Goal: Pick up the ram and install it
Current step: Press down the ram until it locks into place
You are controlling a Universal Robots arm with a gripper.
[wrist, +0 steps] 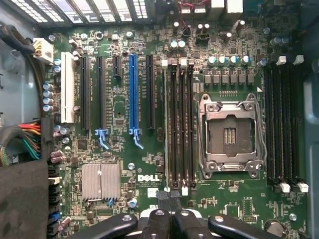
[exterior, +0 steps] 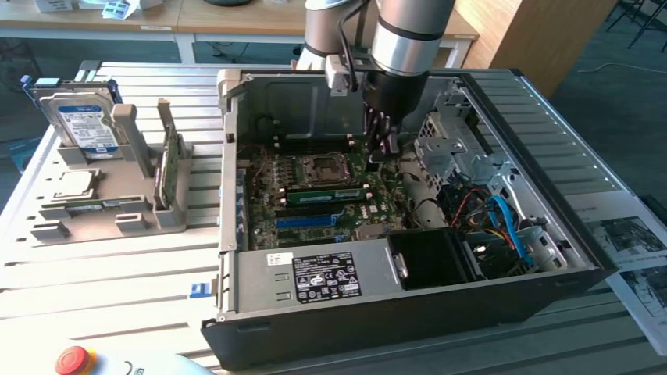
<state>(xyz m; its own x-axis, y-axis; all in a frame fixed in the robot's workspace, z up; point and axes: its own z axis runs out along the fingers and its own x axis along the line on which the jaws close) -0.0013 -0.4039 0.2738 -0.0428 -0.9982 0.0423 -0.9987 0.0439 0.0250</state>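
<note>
The ram [exterior: 323, 194], a long green stick, stands in a slot just in front of the CPU socket [exterior: 321, 167] on the motherboard inside the open case. My gripper [exterior: 380, 153] hangs shut over the board just past the ram's end on the exterior view's right, with nothing between its fingers. In the wrist view the black fingers [wrist: 160, 223] are pressed together beyond one end of the black memory slots [wrist: 179, 129], next to the CPU socket [wrist: 229, 135]. Whether the fingers touch the ram I cannot tell.
A grey holder [exterior: 99, 215] at the exterior view's left carries a hard drive [exterior: 83, 125] and a second upright green stick [exterior: 167, 166]. Case walls [exterior: 417, 308], a drive cage [exterior: 454, 148], blue cables [exterior: 511, 226] and the power supply [exterior: 312, 277] crowd the board. A red button [exterior: 73, 359] sits in front.
</note>
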